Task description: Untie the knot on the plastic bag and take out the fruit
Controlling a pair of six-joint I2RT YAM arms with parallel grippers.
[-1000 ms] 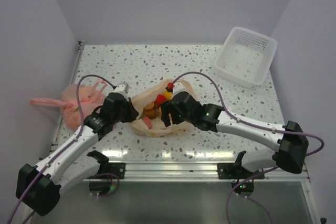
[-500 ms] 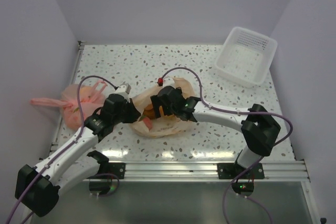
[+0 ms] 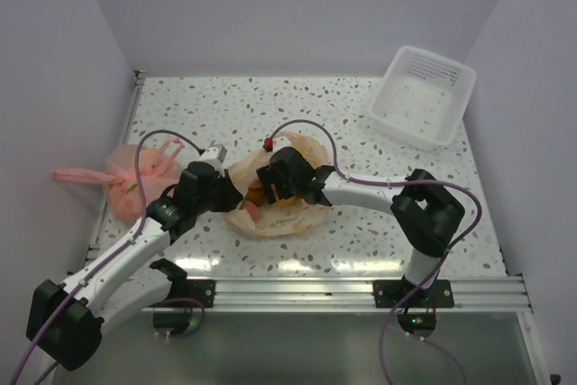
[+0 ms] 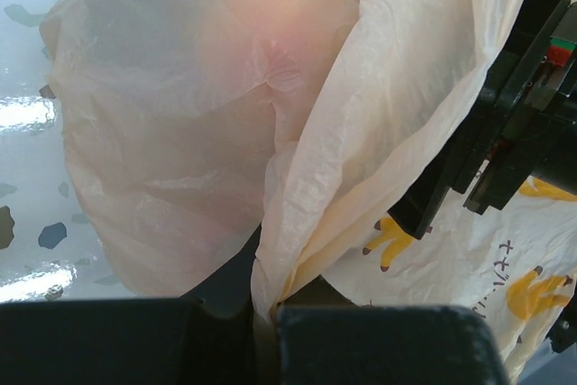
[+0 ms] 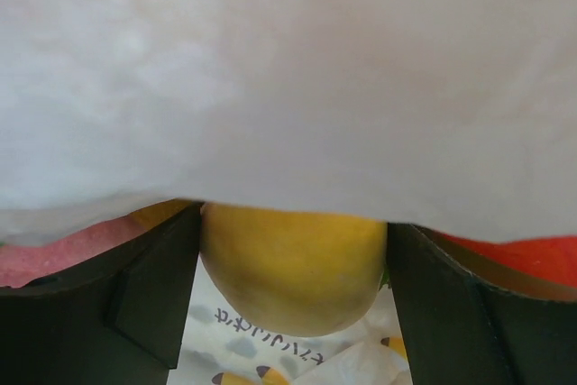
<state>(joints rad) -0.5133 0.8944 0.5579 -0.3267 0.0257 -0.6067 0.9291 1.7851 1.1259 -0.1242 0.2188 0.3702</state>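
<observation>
Top view of a speckled table (image 3: 270, 114) with two robot arms reaching into a pale peach-orange plastic bag (image 3: 287, 220) lying at its centre. The knot was not visible; the bag's mouth lay open, so the untying looked done.

Over the last second the right arm folded its elbow inward and drove the right gripper (image 3: 263, 191) further left, deeper into the open mouth. Its wrist camera showed bag film draped overhead and the jaws standing wide on either side of a yellow fruit (image 5: 293, 263) that filled the gap between them. Whether they already pressed on it could not be told. This suggested the removal step was starting with that fruit.

The left gripper (image 3: 227, 194) had not moved. It was clamped tight on a fold of the bag's rim, holding the mouth up.

A tied pink bag (image 3: 135, 182) sat at the table's left edge, and a white basket (image 3: 410, 101) at the far right corner.

The bag carried yellow printed marks (image 4: 532, 295) and small dark lettering (image 5: 270, 335), possibly Japanese, too small to read.
</observation>
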